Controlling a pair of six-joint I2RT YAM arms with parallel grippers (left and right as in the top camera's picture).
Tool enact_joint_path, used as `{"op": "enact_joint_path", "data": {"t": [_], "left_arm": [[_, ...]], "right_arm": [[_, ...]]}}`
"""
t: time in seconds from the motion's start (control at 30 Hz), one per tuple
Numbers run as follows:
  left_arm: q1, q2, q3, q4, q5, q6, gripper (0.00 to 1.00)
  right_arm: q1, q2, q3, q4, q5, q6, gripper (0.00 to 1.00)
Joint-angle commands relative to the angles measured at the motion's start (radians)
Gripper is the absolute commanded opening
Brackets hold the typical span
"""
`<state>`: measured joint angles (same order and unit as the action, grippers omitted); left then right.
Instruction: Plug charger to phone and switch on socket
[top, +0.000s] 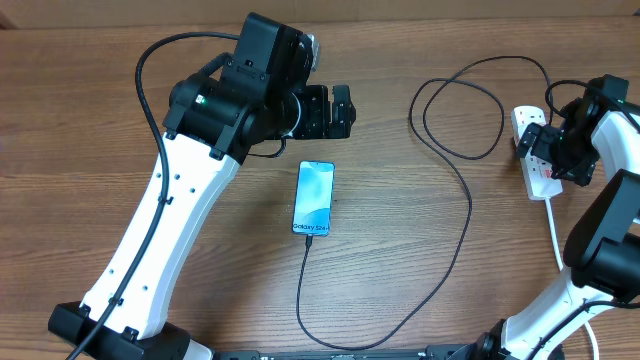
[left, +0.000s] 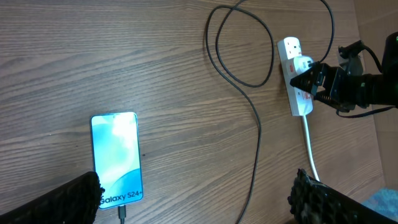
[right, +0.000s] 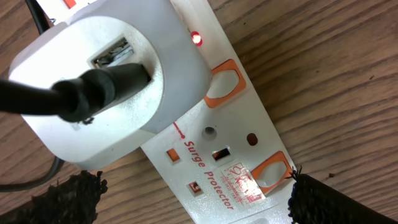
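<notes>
Both grippers are spread wide and hold nothing. My left gripper (top: 330, 110) hangs just past the far end of the phone (top: 313, 198). The phone lies flat mid-table, screen up and lit light blue. The charger (right: 93, 93) has its small tip at the phone's near edge, apparently plugged in. Its black cable runs near, swings right, then loops away to the socket (right: 249, 124) at the far right. My right gripper (right: 205, 199) sits low over the socket, one finger on either side. Close up, the cable's black connector sits in a white adapter (right: 155, 93) seated on the socket. A small red light (right: 197, 38) glows beside an orange-red switch (right: 222, 84).
</notes>
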<state>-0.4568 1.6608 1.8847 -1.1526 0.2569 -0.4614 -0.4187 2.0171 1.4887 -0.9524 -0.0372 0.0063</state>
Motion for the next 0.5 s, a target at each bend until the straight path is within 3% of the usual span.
{"op": "enact_joint_path", "data": {"t": [0.0, 0.37, 0.47], "left_arm": [[-0.002, -0.021, 0.010, 0.001, -0.005, 0.012, 1.00], [-0.001, -0.081, 0.010, -0.070, -0.057, 0.020, 1.00], [-0.002, -0.093, 0.008, -0.071, -0.134, 0.020, 1.00]], "right_arm": [[-0.003, -0.039, 0.017, 0.005, -0.002, -0.015, 1.00], [-0.003, -0.039, 0.017, 0.005, -0.002, -0.015, 1.00], [-0.003, -0.039, 0.017, 0.005, -0.002, -0.015, 1.00]]}}
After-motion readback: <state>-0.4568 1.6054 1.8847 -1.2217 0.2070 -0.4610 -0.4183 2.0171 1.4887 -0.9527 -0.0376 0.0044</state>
